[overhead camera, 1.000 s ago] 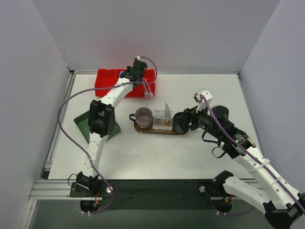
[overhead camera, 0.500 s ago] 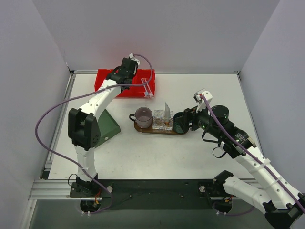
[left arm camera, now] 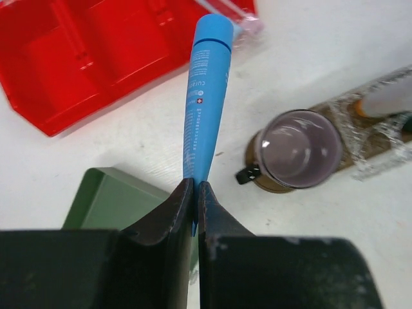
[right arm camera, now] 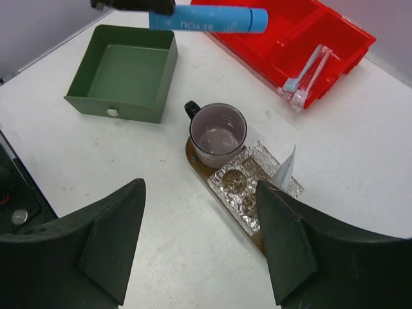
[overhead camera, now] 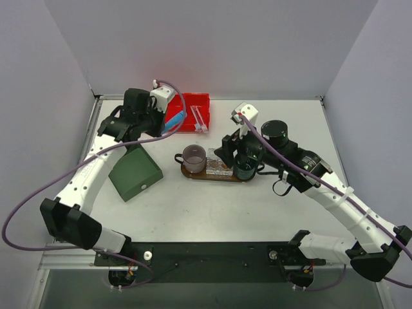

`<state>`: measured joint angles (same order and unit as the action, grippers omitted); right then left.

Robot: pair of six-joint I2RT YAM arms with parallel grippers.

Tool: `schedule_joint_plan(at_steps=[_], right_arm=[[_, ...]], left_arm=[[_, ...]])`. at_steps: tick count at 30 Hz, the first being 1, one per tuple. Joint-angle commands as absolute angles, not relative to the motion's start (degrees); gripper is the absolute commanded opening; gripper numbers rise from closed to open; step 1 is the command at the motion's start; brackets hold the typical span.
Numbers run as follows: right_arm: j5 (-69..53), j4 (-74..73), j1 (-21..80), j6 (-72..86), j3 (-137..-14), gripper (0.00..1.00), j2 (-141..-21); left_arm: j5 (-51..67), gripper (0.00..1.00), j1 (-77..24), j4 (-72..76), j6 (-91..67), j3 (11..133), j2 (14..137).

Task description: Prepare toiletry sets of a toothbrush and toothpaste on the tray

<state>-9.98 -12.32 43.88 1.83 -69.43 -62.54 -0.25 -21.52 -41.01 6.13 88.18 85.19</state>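
My left gripper [overhead camera: 159, 122] is shut on the flat end of the blue toothpaste tube [overhead camera: 172, 121] and holds it in the air near the red bin's front. The tube [left arm camera: 206, 96] points away from the fingertips [left arm camera: 187, 193] and also shows in the right wrist view [right arm camera: 206, 19]. My right gripper [overhead camera: 235, 156] is open and empty above the brown oval tray [overhead camera: 207, 176], whose rim [right arm camera: 192, 153] lies under it. A white pointed tube [right arm camera: 286, 168] stands on the tray. Two wrapped toothbrushes [right arm camera: 306, 74] lie in the red bin's end compartment [overhead camera: 197, 120].
A translucent purple mug [overhead camera: 194, 158] and a clear embossed holder [right arm camera: 248, 187] sit on the tray. The red bin [overhead camera: 198, 103] is at the back. An open dark green box [overhead camera: 135, 170] lies left of the tray. Walls enclose the table.
My left arm has moved up and nearer from over the red bin, carrying the blue tube. My right arm has moved left and up over the tray's right end.
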Motion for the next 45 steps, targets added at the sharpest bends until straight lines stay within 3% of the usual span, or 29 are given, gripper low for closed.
schedule_joint_plan(at_steps=[1, 9, 16, 30, 36, 45], right_arm=[[-15.0, -15.4, 44.4, -2.7, -79.8, 0.64, -67.1], [-18.6, -31.0, 45.3, -5.4, -97.4, 0.67, -78.0], [-22.1, -36.7, 46.1, -7.2, -100.6, 0.69, -81.2], [-19.2, -45.4, 49.0, -11.4, -101.8, 0.68, -85.7], [-20.4, -45.6, 49.0, -11.5, -100.0, 0.63, -85.9], [-24.0, -45.6, 49.1, -11.6, -98.1, 0.47, -85.9]], left_arm=[[18.5, 0.00, -20.7, -39.5, 6.3, 84.3, 78.6], [38.3, 0.00, -19.4, -36.7, 4.1, 79.9, 71.6], [51.7, 0.00, -20.1, -34.3, 2.4, 78.5, 69.6], [58.0, 0.00, -22.9, -34.4, 3.0, 78.3, 69.3], [61.2, 0.00, -22.9, -32.4, 1.6, 77.7, 69.4], [63.9, 0.00, -22.9, -30.1, 0.4, 76.8, 69.7]])
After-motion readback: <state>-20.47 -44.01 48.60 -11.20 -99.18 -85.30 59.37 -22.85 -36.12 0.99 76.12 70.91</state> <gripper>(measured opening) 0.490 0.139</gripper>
